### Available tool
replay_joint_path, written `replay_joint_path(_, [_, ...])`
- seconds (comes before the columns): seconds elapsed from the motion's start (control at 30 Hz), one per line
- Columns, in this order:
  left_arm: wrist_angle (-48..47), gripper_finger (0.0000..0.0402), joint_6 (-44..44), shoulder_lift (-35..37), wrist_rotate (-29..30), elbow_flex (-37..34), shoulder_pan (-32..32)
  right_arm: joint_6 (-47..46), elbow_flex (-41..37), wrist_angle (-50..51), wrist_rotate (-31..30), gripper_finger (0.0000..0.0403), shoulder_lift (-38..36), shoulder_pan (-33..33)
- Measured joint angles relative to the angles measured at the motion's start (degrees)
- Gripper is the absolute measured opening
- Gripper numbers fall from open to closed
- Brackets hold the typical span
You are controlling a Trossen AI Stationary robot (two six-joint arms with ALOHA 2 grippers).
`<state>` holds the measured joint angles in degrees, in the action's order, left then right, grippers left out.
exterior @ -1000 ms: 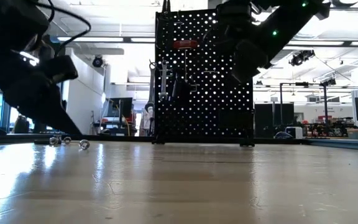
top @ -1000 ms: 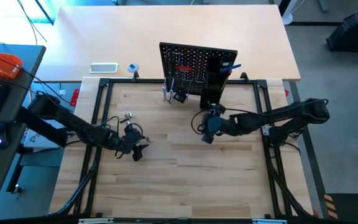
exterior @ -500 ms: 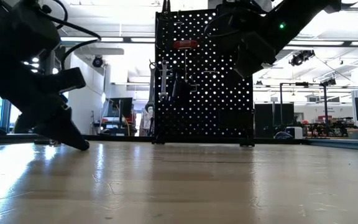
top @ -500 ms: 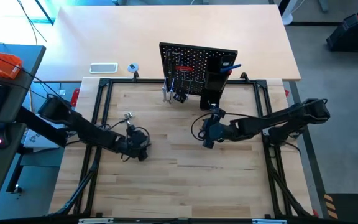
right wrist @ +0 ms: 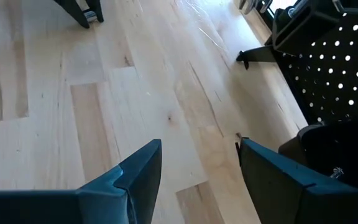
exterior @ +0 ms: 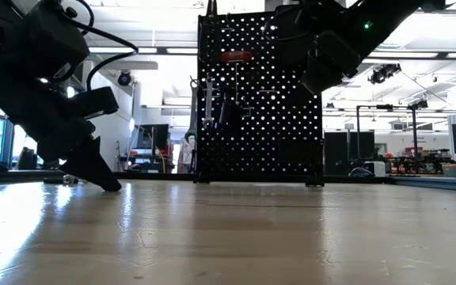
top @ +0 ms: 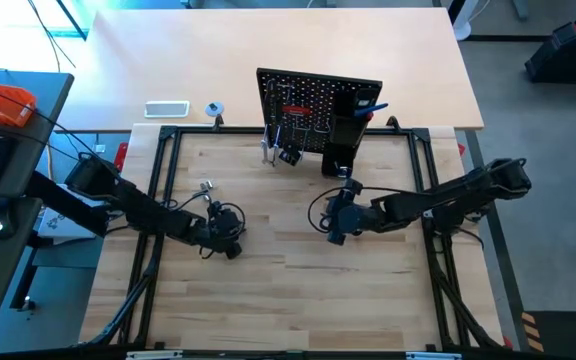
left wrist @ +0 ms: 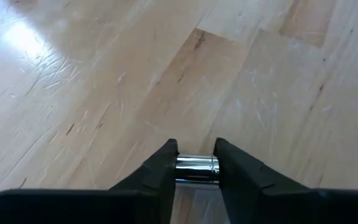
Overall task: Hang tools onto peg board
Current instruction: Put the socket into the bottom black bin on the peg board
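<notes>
While the right gripper [top: 334, 231] hangs spread and empty just in front of the peg board [top: 318, 102], the left gripper [left wrist: 195, 167] is down on the wooden surface [top: 368, 290] at the left, its fingers pinching a shiny silver bar [left wrist: 197, 169] that lies against the wood. This looks like the pickup step. Several tools already hang at the far side on the board. Next, I'd judge, the bar needs a firm hold, a lift, then a carry to a free hook.
</notes>
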<state>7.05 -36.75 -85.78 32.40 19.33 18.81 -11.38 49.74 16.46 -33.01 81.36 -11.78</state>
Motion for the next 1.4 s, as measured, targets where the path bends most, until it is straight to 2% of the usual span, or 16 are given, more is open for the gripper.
replay_joint_path(0.1, [0.5, 0.0075, 1.3, 0.0, -0.4, -0.1, 0.0, -0.2, 0.0, 0.0, -0.4, 0.0209, 0.0, -0.5])
replay_joint_path(0.27, [4.8, 0.0075, 6.1, 1.5, -1.2, -0.4, 0.5, 1.2, 0.0, -0.1, -0.2, 0.0209, 0.0, -2.4])
replay_joint_path(0.57, [18.6, 0.0075, 13.8, 8.6, -8.8, -0.4, -1.5, 9.0, 0.0, -6.0, -1.5, 0.0209, 0.0, -9.2])
replay_joint_path(0.73, [30.7, 0.0075, 14.8, 9.9, -17.6, -0.4, -5.0, 15.3, 0.0, -12.9, -4.3, 0.0209, 0.4, -12.3])
replay_joint_path(0.9, [40.9, 0.0075, 12.8, 9.7, -25.2, -0.3, -8.3, 22.1, 0.0, -21.9, -4.3, 0.0209, 3.5, -13.2])
replay_joint_path(1.27, [50.2, 0.0075, 8.1, 8.8, -31.9, 1.5, -11.7, 40.4, 0.0, -48.7, -3.9, 0.0209, 12.9, -12.5])
replay_joint_path(1.4, [49.7, 0.0075, 7.8, 8.0, -33.8, 3.2, -11.8, 43.8, 1.2, -51.3, -3.2, 0.0209, 14.4, -11.2])
